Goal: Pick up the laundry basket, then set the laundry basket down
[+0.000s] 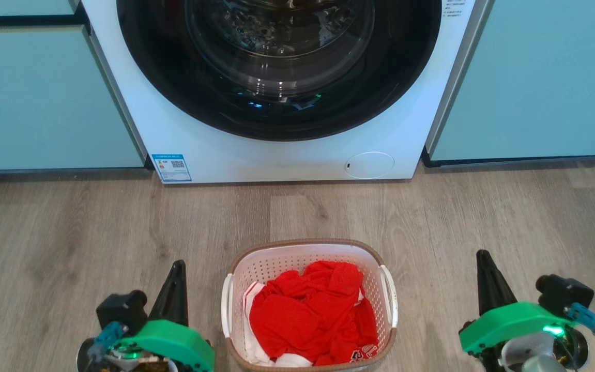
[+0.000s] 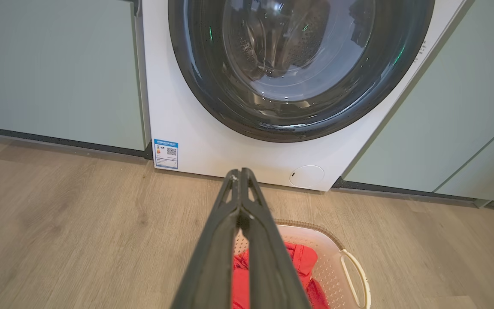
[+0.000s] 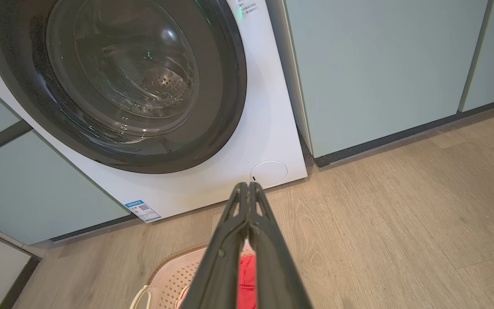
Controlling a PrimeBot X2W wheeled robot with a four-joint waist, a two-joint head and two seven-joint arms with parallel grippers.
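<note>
The laundry basket (image 1: 256,266) stands on the wood floor at the bottom centre of the head view, white and perforated with a brown rim, holding red and white clothes (image 1: 310,315). Its right handle (image 2: 355,274) shows in the left wrist view, and its rim (image 3: 174,268) in the right wrist view. My left gripper (image 1: 177,266) is to the basket's left, shut and empty, fingertips pressed together (image 2: 240,174). On the basket's right, my right gripper (image 1: 482,254) is likewise shut with nothing in it, tips meeting (image 3: 247,185). Neither touches the basket.
A white front-loading washing machine (image 1: 287,155) with a closed dark round door (image 1: 276,67) stands straight ahead. Pale blue-green cabinets (image 1: 44,98) flank it on both sides. Bare wood floor (image 1: 70,227) lies between the machine and the basket.
</note>
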